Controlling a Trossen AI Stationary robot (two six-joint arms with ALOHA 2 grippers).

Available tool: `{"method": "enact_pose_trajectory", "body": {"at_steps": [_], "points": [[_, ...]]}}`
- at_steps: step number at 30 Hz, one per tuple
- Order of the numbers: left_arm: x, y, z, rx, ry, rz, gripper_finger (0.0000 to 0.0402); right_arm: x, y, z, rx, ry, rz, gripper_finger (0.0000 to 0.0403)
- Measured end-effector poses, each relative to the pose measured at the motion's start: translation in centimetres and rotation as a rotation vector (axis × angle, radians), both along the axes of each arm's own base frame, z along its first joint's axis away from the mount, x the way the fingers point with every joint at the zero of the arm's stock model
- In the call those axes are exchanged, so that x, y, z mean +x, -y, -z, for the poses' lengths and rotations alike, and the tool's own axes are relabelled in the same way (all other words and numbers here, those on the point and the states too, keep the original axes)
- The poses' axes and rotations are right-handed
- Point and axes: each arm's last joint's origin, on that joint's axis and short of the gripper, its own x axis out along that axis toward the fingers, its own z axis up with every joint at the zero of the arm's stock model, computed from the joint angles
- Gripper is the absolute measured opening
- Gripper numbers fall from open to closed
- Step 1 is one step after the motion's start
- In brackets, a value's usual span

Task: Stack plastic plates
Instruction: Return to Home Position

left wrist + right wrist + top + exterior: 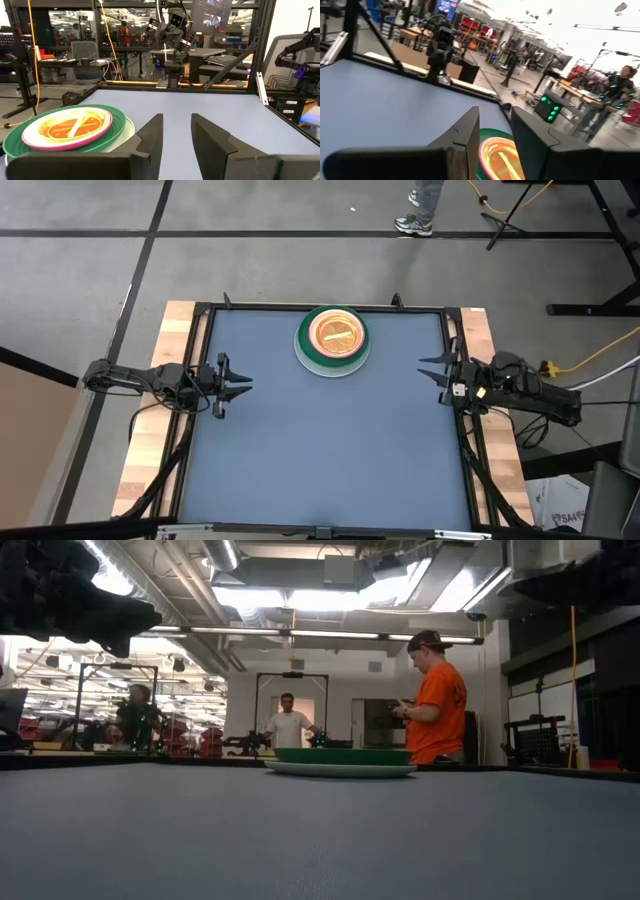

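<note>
One stack of plastic plates stands near the table's far edge, at its middle. A pale blue-white plate is at the bottom, a dark green one rests on it, then a pink-rimmed one, with a translucent orange striped plate on top. The stack also shows in the left wrist view, the right wrist view and the low view. My left gripper hovers open at the table's left edge. My right gripper hovers open at the right edge. Neither is near the stack.
The blue table mat lies bare from the stack to the near edge. A black frame borders it, with wooden strips at both sides. People stand in the room beyond the far edge.
</note>
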Motion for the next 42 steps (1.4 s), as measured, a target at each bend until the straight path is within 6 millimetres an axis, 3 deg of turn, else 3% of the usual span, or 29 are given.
{"method": "enact_pose_trajectory", "body": {"at_steps": [10, 21, 33, 42], "points": [[0.0, 0.0, 0.0, 0.0, 0.0, 0.0, 0.0094, 0.6, 0.1, 2.0, -0.006, -0.029, 0.012, 0.0108], [0.0, 0.0, 0.0, 0.0, 0.0, 0.0, 0.0094, 2.3, 0.2, 5.3, -0.025, 0.118, -0.053, 0.0108], [0.0, 0.0, 0.0, 0.0, 0.0, 0.0, 0.0094, 2.4, 0.2, 5.7, -0.027, 0.123, -0.045, 0.0108], [0.0, 0.0, 0.0, 0.0, 0.0, 0.0, 0.0094, 2.5, 0.2, 7.1, -0.009, -0.018, -0.045, 0.0108]]}}
